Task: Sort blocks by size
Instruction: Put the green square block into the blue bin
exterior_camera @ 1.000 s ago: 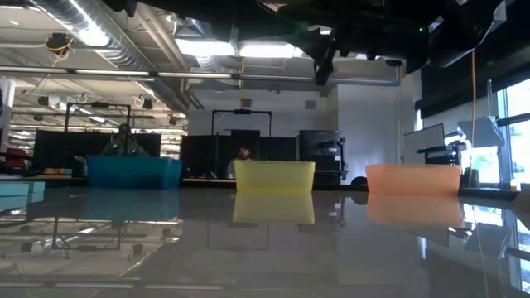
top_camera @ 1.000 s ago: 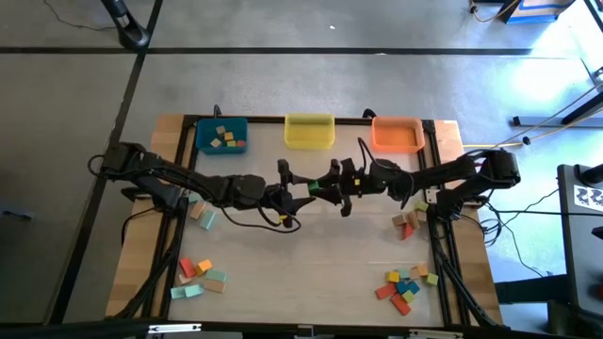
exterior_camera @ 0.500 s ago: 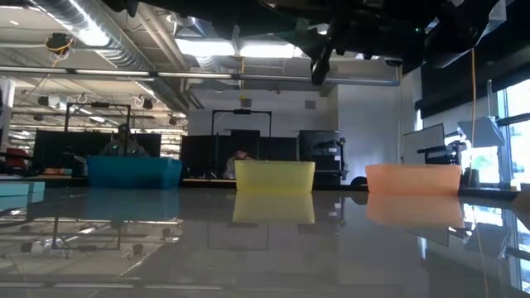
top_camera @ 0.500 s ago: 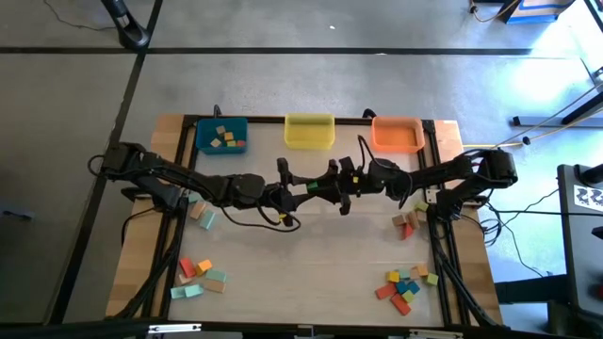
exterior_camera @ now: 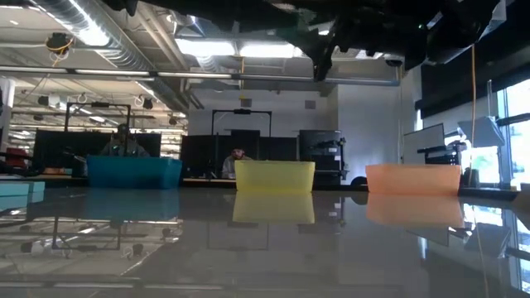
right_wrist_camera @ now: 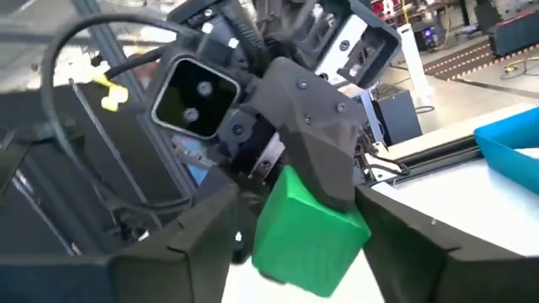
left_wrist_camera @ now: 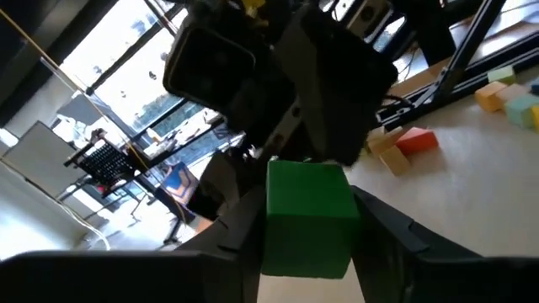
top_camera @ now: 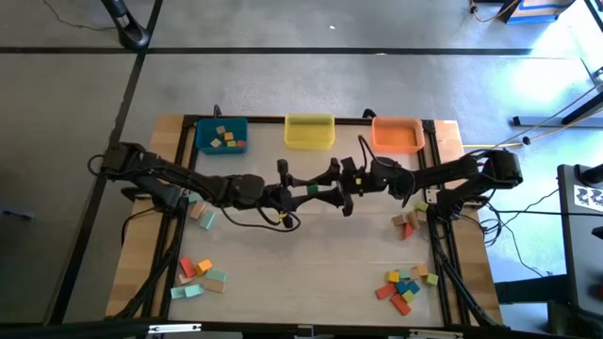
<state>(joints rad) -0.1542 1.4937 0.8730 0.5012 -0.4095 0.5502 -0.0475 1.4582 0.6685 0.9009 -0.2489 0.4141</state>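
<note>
Green block partly hidden by dark fingers; both hands perhaps touching it, contact unclear.

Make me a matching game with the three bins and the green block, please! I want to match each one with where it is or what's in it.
Things:
1. blue bin
2. yellow bin
3. orange bin
4. green block

Places or states:
A. in the air between the two grippers, above the middle of the table
B. middle of the back row, no blocks showing inside
C. has several small blocks in it
D. back row, on the right arm's side, no blocks showing inside

Pairs: 1-C, 2-B, 3-D, 4-A
</note>
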